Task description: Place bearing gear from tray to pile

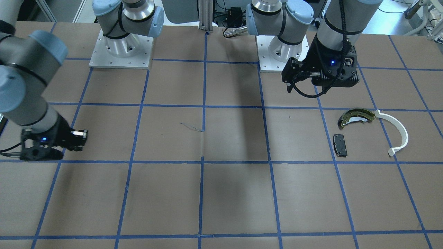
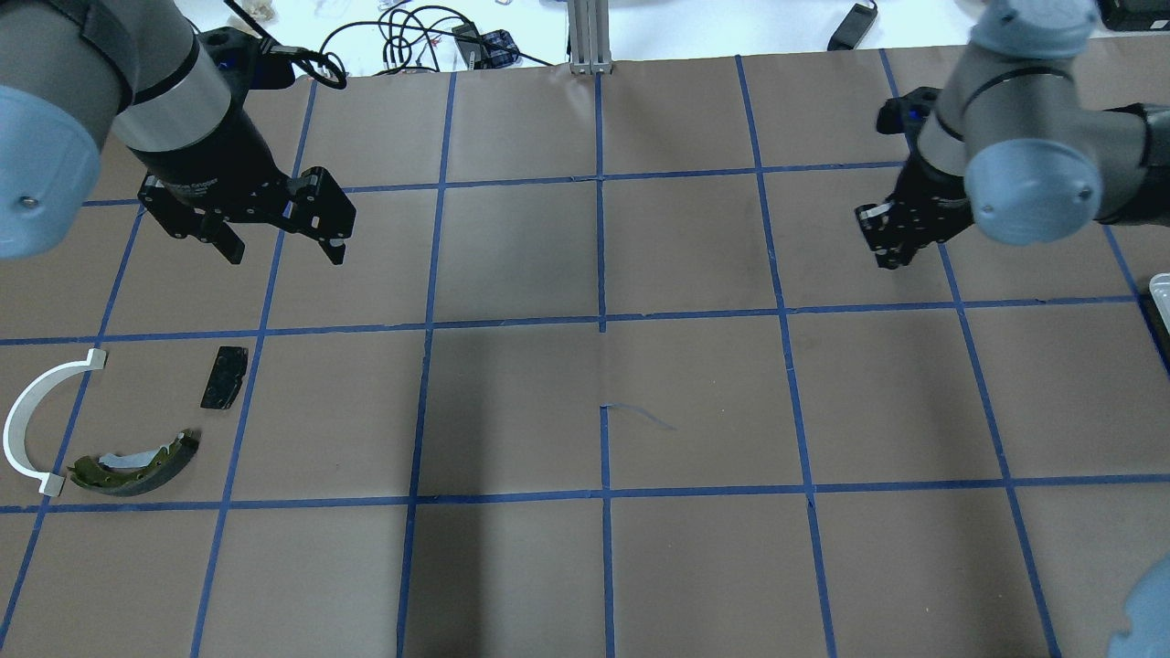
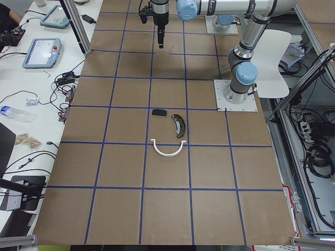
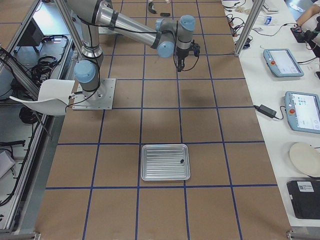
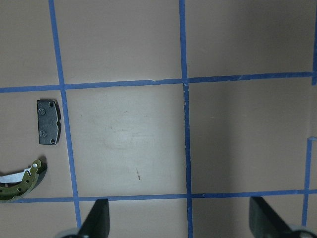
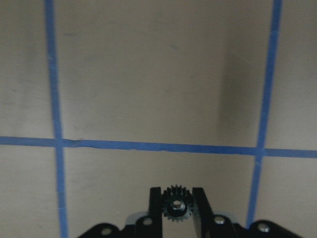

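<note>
The right gripper [image 6: 177, 196] pinches the small bearing gear [image 6: 174, 207] tight, already out of the tray [image 4: 160, 167]. The pile [image 2: 137, 461] lies far off, lower left in the overhead view, near the wide-open, empty left gripper [image 2: 285, 249]. Carrying and dropping are not done yet.

The worktop [image 1: 235, 193] is matt brown paper with blue tape lines [image 1: 204, 86]. The tray [image 4: 157, 162] is shiny ribbed metal. The gear [image 6: 177, 204] looks dull dark metal.

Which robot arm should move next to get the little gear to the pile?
Probably the right arm: the right hand grips the gear, so it only needs to carry it across to the pile. The left hand hangs open and empty near the pile.
</note>
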Controlling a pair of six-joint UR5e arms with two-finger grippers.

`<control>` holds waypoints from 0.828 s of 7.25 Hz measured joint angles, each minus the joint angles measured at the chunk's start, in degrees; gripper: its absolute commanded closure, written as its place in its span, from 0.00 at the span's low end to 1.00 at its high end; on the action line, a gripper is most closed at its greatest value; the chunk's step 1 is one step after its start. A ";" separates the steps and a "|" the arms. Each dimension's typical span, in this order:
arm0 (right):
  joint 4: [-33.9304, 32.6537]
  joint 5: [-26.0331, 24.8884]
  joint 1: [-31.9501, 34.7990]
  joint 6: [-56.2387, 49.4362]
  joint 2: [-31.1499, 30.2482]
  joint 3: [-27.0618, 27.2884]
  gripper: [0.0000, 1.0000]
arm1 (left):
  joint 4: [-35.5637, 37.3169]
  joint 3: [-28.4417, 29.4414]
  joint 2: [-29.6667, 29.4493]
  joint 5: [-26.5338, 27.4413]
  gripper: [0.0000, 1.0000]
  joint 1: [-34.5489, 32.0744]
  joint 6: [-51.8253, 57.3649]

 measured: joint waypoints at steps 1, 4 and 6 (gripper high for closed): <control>-0.18 0.57 6.74 7.71 0.09 -0.01 0.88 | 0.04 0.08 0.00 0.01 0.00 0.04 0.01; -4.53 0.95 21.45 18.32 2.51 0.18 0.86 | 0.05 0.17 -0.01 -0.03 0.00 0.55 0.01; -10.72 1.06 24.91 19.07 7.15 0.25 0.69 | 0.07 0.25 0.00 -0.03 0.00 0.63 0.01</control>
